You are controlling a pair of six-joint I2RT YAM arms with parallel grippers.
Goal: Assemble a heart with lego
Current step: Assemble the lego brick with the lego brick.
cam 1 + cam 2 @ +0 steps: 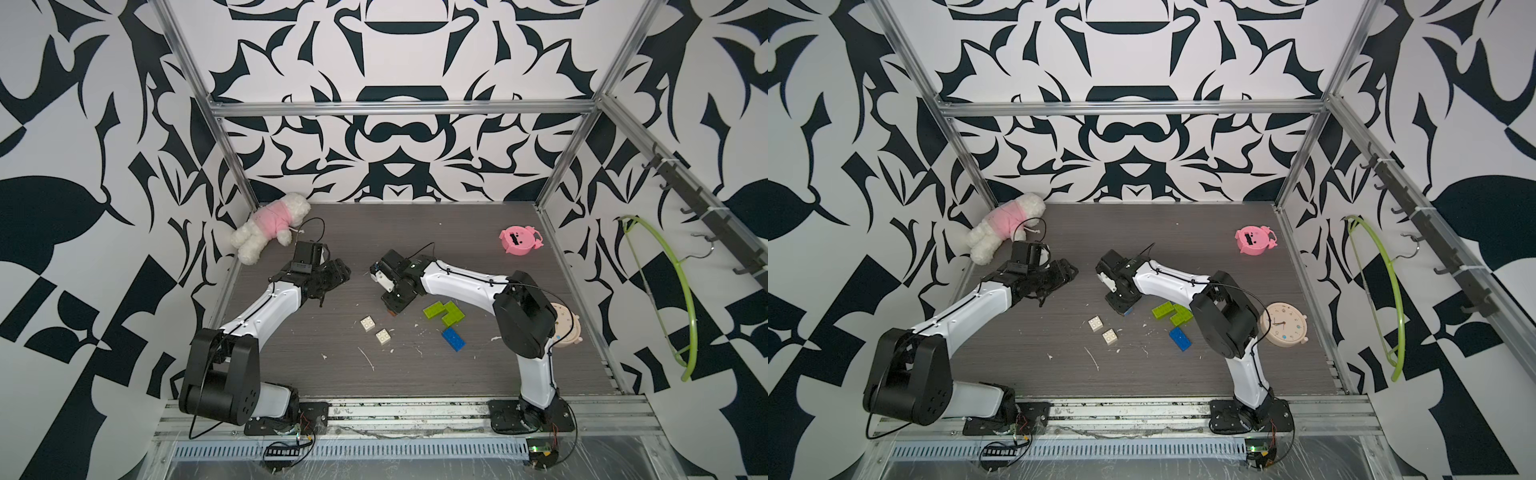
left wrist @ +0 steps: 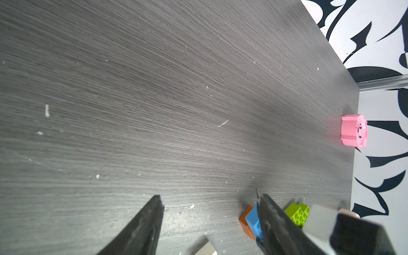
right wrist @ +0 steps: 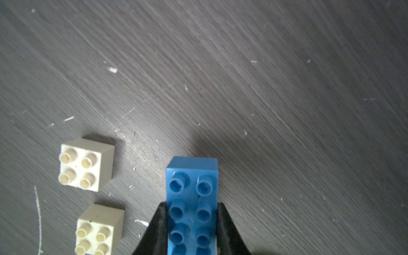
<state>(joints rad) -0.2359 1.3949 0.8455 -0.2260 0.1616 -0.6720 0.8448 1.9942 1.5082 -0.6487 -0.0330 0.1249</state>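
Right hand: pinching a blue brick across its long sides, with part of the brick sticking out past the fingertips.
Held brick's axis: it runs straight along the hand's reach, studs facing the wrist camera.
Beneath it: an orange brick sits joined under the blue one, seen from the left wrist. I cannot tell whether the stack rests on the table or hangs just above it.
Left hand: spread and empty, aimed across the table toward the right hand, well apart from every brick.
Green pair: two lime bricks joined in a step, lying flat just beside the right hand on the side of the right arm's own base.
Loose blue brick: near the green pair, toward the front edge.
White squares: two, studs up, near each other, on the right hand's other side.
Heart: not built yet, only these sub-stacks.
Key relation: the right hand is far nearer the green pair. Joining probably means a short sideways carry, perhaps with a wrist turn to line the held brick's long axis with the green studs.
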